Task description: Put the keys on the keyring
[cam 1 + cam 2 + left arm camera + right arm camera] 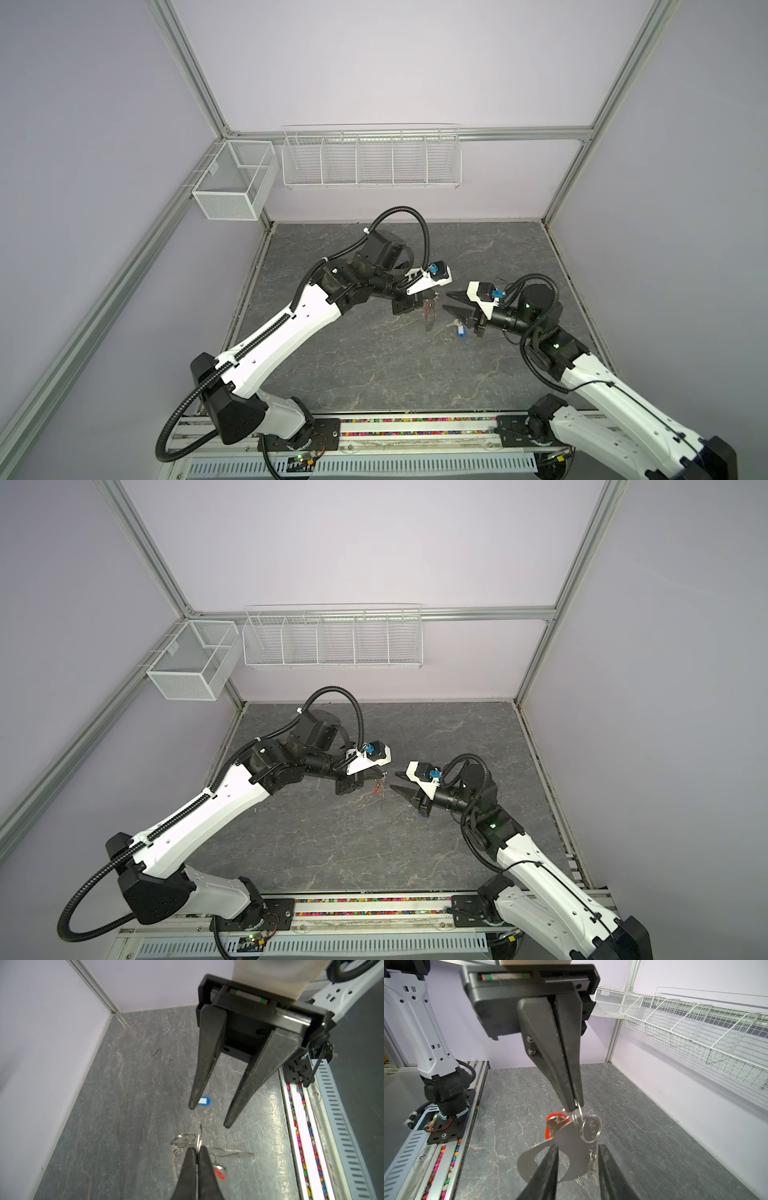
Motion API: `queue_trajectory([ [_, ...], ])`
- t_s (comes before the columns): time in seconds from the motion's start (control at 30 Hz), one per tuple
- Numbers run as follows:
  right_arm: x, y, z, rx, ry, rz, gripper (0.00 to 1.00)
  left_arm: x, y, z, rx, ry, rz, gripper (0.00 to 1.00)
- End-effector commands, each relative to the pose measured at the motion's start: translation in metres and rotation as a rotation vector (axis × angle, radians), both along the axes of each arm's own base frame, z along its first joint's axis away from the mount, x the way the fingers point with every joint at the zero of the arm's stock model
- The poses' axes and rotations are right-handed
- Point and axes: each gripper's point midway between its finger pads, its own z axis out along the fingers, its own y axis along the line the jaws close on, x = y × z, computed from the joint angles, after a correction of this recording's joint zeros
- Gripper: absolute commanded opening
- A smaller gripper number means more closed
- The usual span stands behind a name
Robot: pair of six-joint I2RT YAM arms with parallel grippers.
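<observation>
The left gripper, clamped shut, dangled the flat tan-grey crescent keyring, red-tagged silvery key attached, above the grey marbled tabletop's middle. The right gripper stood part-open, empty. Next, probably: moving it in to the held keyring, the blue-tagged silvery key lying below.

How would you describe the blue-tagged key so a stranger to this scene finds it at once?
On the dark grey marbled tabletop, look right of centre, near the open black right gripper. A small silvery key with a blue oblong plastic tag lies flat, alone; the red-orange-tagged key hangs with the flat tan-grey keyring from the shut left gripper.
</observation>
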Motion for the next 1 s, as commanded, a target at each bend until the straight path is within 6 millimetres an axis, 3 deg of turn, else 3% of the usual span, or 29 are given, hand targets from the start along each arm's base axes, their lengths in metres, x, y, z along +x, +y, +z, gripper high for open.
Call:
queue_trajectory([
  [0.0, -0.001, 0.002, 0.006, 0.029, -0.018, 0.019, 0.32, -0.009, 0.009, -0.014, 0.120, 0.016, -0.010, 0.00],
  [0.67, -0.006, 0.019, -0.002, 0.037, 0.064, 0.134, 0.20, -0.012, -0.002, 0.001, 0.059, 0.002, -0.016, 0.00],
  [0.97, -0.004, 0.016, 0.002, 0.043, 0.041, 0.101, 0.11, -0.014, -0.001, -0.001, 0.056, -0.011, -0.033, 0.00],
])
